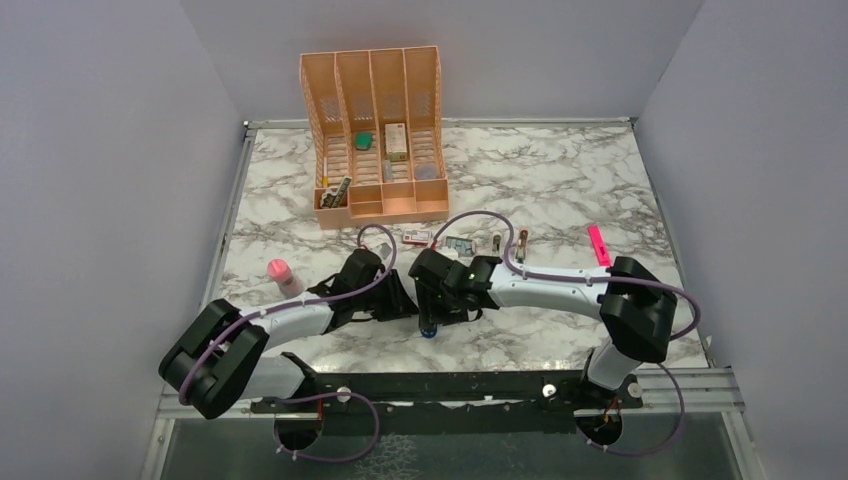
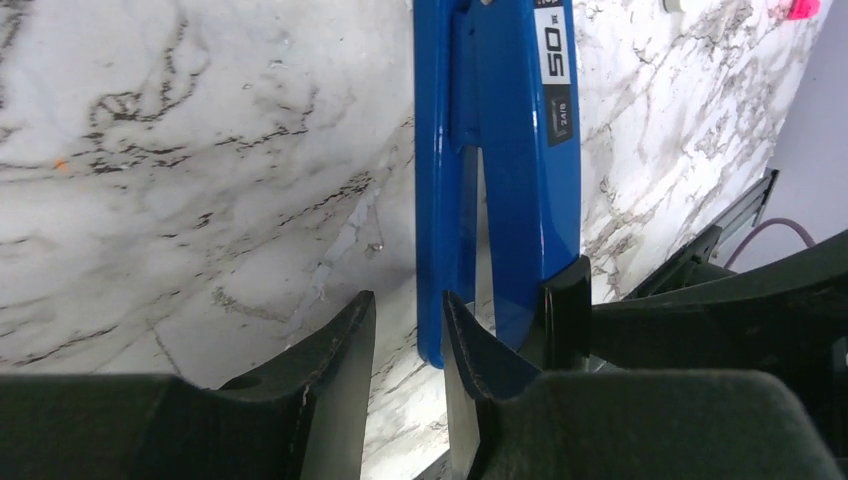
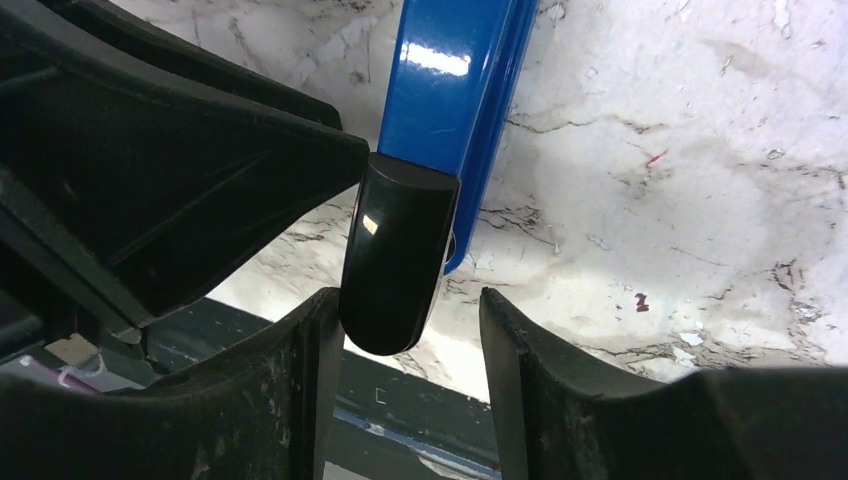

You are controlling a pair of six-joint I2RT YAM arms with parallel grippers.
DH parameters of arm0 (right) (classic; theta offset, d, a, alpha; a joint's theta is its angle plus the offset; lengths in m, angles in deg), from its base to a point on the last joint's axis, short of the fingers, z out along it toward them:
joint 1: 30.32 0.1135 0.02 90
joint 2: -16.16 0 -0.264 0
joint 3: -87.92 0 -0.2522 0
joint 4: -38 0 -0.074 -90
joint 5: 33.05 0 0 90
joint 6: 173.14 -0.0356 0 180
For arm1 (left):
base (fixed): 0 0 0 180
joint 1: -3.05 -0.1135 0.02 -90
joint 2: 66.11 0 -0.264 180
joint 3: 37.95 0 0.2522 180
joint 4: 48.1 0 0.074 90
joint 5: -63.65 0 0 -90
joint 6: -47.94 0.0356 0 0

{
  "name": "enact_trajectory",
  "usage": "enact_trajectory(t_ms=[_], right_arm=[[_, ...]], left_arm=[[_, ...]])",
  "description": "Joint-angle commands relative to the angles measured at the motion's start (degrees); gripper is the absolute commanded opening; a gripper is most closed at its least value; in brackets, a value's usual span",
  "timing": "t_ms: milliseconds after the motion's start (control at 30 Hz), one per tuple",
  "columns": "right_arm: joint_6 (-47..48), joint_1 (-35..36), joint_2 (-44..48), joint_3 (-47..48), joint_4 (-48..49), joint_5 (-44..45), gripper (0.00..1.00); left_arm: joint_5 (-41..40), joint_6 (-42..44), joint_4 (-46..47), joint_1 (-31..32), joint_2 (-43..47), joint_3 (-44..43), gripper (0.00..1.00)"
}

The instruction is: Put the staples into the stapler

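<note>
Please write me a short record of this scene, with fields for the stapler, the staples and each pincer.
stapler: blue, its two long parts spread apart, a gap between them
black end: between the right pincer's fingers, not clamped
left pincer: open, at the tip of the narrow blue part
right pincer: open
staples: beyond the arms, apart from the stapler
</note>
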Motion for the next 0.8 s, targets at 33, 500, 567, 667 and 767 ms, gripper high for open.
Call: enact_trajectory(t_ms=[33,500,567,667,767], right_arm=[[-1.0,1.0,-2.5,2.1,-4.1,0.0,0.56],[-1.0,1.0,3.2,2.7,1.2,-1.3,0.24],[-1.2,1.0,3.8,2.2,3.0,-2.5,0.24],[-1.3,1.0,4.1,2.0,4.3,-3.5,0.24],[-1.4,0.9,3.9,2.0,5.0,-3.9,0.23]], left_arm=[[2.9,0.0,7.0,-0.3,-1.3,1.9,0.31],[4.0,0.3,13.9,-0.2,-1.2,5.9,0.30],[4.2,0.5,14.2,-0.2,-1.5,6.0,0.30],[5.4,0.2,15.6,-0.2,-2.4,6.4,0.30],[5.9,-0.3,16.6,-0.2,-3.5,6.8,0.29]])
